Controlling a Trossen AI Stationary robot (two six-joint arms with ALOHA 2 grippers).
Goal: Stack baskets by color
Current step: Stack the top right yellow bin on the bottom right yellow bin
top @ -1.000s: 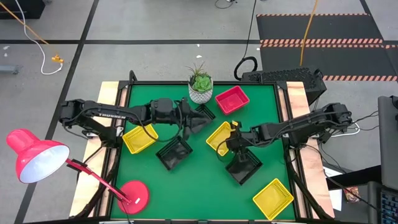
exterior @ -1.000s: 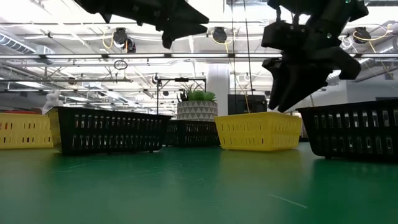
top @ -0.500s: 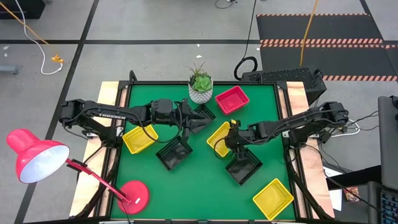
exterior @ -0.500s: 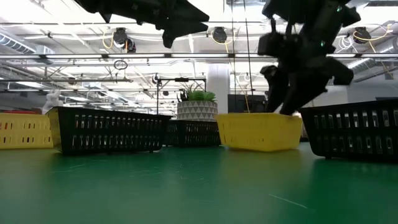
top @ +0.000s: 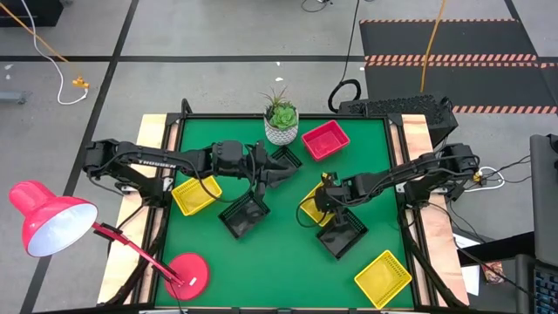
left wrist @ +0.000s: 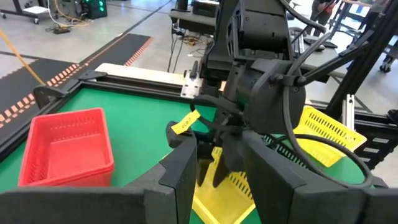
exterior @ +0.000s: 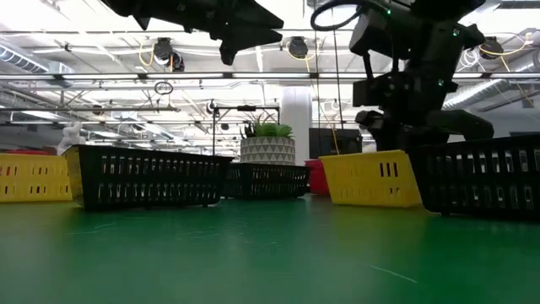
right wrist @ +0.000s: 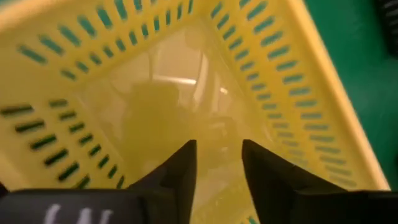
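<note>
**Right arm reaches into the middle yellow basket**

On the left side of the counter [top: 288,262] one yellow basket [top: 195,194] lies alone. Just beside it stands a black basket [top: 244,215]. The left gripper [top: 272,174] hangs above the counter near the plant pot [top: 281,125], over a second black basket [top: 287,157]. Its fingers [left wrist: 186,174] are spread with nothing between them.

In the middle, the right gripper [top: 324,194] is down at the middle yellow basket [top: 311,208]. In the right wrist view its fingers [right wrist: 180,165] reach into this basket, a little apart, with no wall between them. This basket touches a third black basket [top: 341,233]. A red basket [top: 325,139] lies at the far edge, and a third yellow basket [top: 383,277] at the near right corner.

The step in hand, as I judge it, is the picking of the middle yellow basket to begin the yellow stack. No stack is made yet. The next move calls for a firm grip on the thin wall, then a lift clear of the black basket beside it, and a level placing into another yellow basket.

Compared with one second ago, the right gripper has gone down to the basket and closed a little, and the basket has slid toward the near side and turned. In the low view the red basket now shows behind it. The left arm has not moved.
</note>
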